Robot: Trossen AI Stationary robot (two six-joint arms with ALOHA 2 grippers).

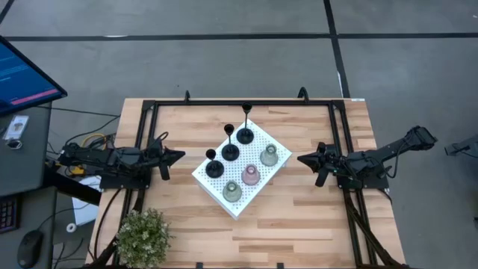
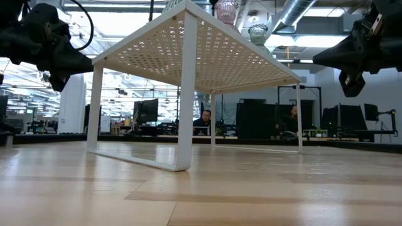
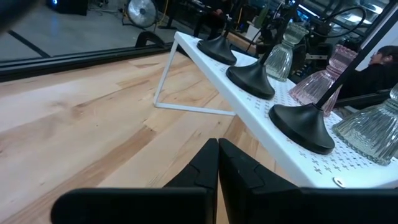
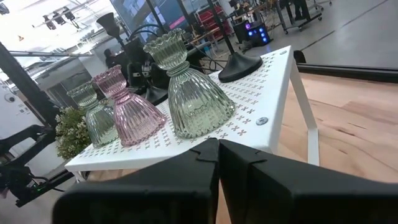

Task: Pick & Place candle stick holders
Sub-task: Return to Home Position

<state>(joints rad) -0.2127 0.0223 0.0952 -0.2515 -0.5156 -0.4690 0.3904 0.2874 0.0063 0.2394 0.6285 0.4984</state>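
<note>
High view: white perforated shelf sits mid-table, turned on the diagonal. On top, three black candle stick holders stand in a row along its far-left side. Two green glass candle holders flank one pink glass candle holder along the near-right side. Left gripper hangs left of the shelf, right gripper right of it. Both are apart from it, jaws pinched together, holding nothing. Bushy plant at the near-left corner.

2 black jointed arms — each tipped by a 2-finger pincer.
</note>
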